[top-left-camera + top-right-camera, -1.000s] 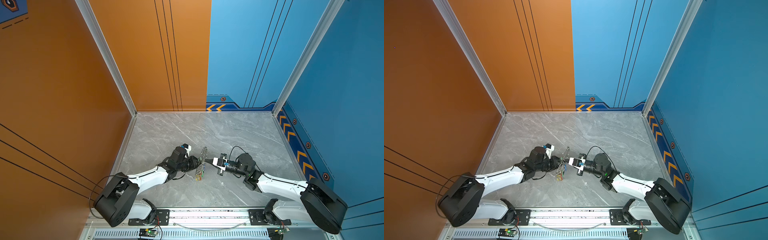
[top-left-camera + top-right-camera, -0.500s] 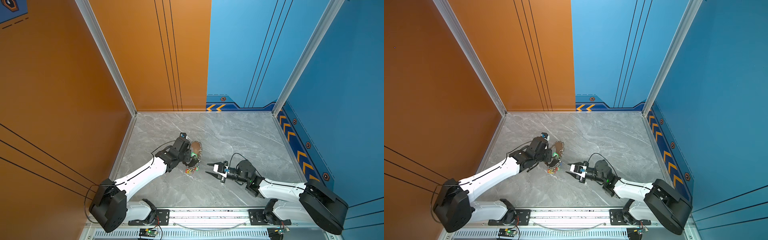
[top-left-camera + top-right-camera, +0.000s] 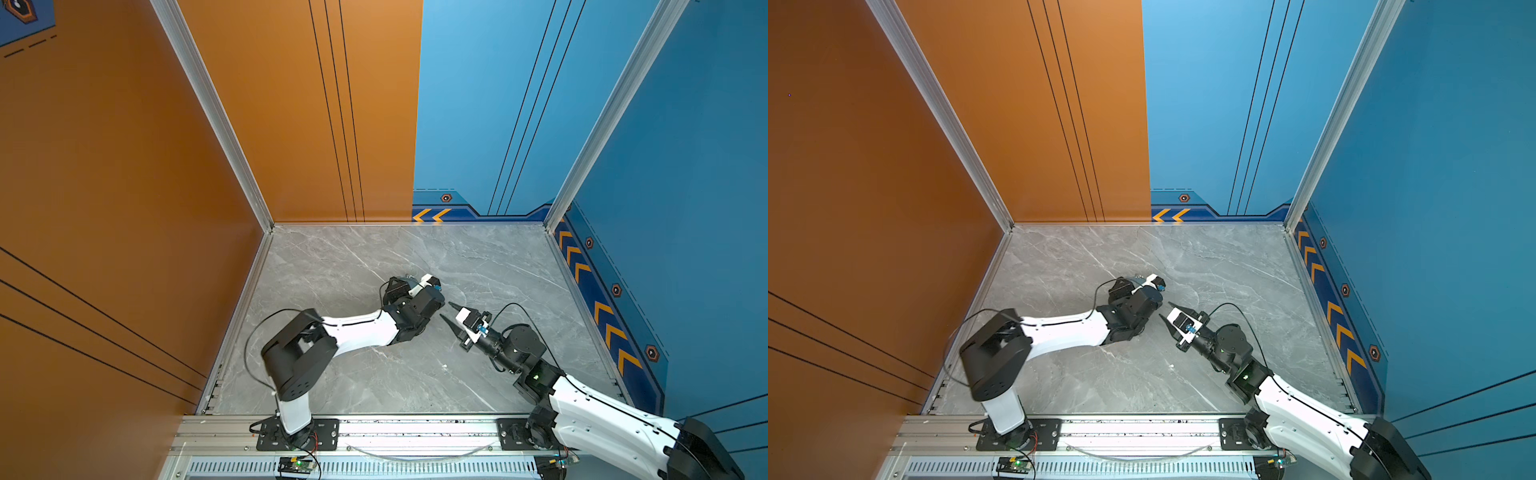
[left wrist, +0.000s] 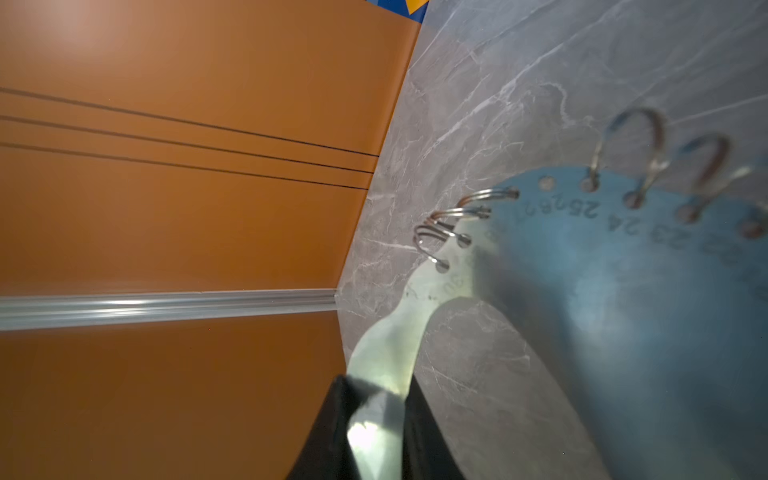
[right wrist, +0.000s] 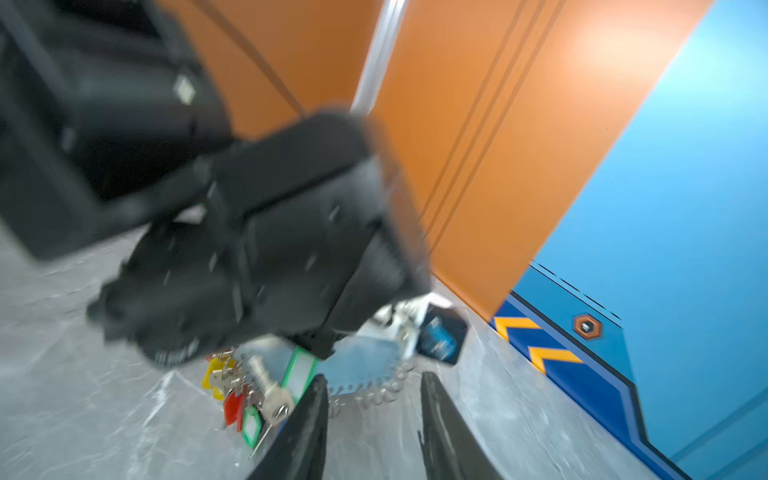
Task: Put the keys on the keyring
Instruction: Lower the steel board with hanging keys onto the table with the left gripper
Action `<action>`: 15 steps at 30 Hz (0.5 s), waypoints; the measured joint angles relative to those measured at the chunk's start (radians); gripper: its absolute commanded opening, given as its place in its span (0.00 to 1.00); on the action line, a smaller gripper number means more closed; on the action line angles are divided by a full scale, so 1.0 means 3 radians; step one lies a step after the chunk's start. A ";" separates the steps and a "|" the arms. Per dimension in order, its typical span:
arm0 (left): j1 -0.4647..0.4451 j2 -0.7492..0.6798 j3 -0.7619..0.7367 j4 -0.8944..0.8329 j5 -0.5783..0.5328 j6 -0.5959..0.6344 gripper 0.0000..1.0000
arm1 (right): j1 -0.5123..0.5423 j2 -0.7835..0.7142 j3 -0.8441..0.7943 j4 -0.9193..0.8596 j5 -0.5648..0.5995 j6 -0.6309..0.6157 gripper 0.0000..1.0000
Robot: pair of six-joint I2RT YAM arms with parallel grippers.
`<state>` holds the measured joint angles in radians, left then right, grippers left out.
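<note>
Over the grey marble table point(image 3: 374, 374), the left gripper point(image 4: 376, 399) pinches the keyring point(image 4: 623, 291) by its pale handle, at ten o'clock in a top view from the right gripper point(image 3: 446, 311), which is parted and empty, with the tagged keys point(image 5: 249, 386) bunched just beside the keyring.

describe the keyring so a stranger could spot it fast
On the grey marble table, find the left gripper near the middle. It pinches the keyring: a flat plate edged with silver wire rings and stamped numbers, unlike the colour-tagged keys.
</note>
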<state>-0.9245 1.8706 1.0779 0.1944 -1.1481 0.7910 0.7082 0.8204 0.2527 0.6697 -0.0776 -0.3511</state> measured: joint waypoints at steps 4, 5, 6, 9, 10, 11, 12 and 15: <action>0.0039 0.0262 -0.0041 0.0690 -0.0225 0.0909 0.00 | -0.0172 -0.0032 -0.0090 -0.0060 0.0191 0.0132 0.37; 0.0047 0.0225 -0.0034 0.0816 -0.0272 0.1034 0.00 | -0.0177 -0.0032 -0.0095 -0.0081 0.0198 0.0156 0.37; 0.0050 0.0183 -0.0027 0.0908 -0.0300 0.1118 0.00 | -0.0177 -0.0031 -0.0097 -0.0083 0.0203 0.0170 0.37; 0.0071 -0.0014 0.0017 0.1123 -0.0384 0.1317 0.00 | -0.0178 -0.0009 -0.0097 -0.0080 0.0223 0.0217 0.38; 0.0072 -0.0086 0.0037 0.1185 -0.0413 0.1364 0.00 | -0.0181 0.0005 -0.0097 -0.0079 0.0226 0.0228 0.38; 0.0076 -0.0148 0.0060 0.1242 -0.0436 0.1392 0.00 | -0.0181 0.0017 -0.0097 -0.0080 0.0229 0.0231 0.38; 0.0081 -0.0191 0.0076 0.1274 -0.0449 0.1397 0.00 | -0.0181 0.0023 -0.0097 -0.0081 0.0231 0.0242 0.38; 0.0120 -0.0281 0.0174 0.1122 -0.0462 0.1240 0.00 | -0.0181 0.0024 -0.0097 -0.0080 0.0245 0.0248 0.38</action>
<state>-0.8886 1.7863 1.1301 0.5308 -1.2865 1.1629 0.6540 0.8276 0.2237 0.6456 -0.0040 -0.2768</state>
